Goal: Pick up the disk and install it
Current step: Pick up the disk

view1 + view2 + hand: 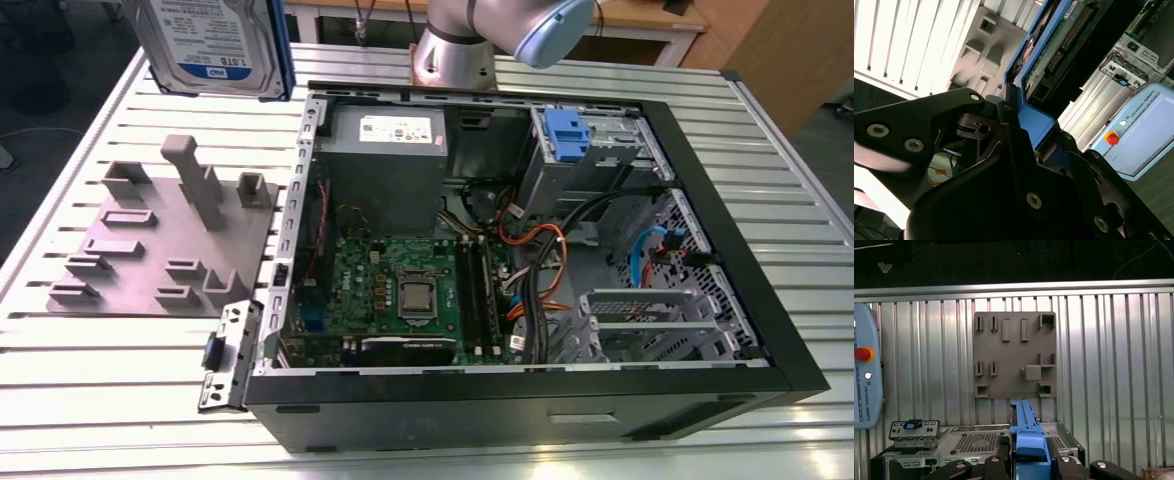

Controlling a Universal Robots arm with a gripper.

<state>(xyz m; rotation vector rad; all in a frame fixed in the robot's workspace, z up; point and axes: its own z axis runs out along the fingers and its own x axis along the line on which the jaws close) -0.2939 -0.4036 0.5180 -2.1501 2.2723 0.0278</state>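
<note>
The disk (214, 45), a silver drive with a white-and-blue label and blue side rails, hangs upright in the air above the far left corner of the table in the exterior view. In both wrist views my gripper (1031, 125) (1029, 460) is shut on the disk's blue rail (1026, 432), with a black finger on each side. The drive's green circuit-board underside (1064, 35) shows past the fingers in the second wrist view.
The open black computer case (534, 410) lies on the slatted metal table (80, 370), with a grey power-supply box (387, 135) and a drive bay with a blue latch (567, 135) at its far end. A grey fixture plate (160, 235) lies left of the case. The arm's base (461, 50) stands behind it.
</note>
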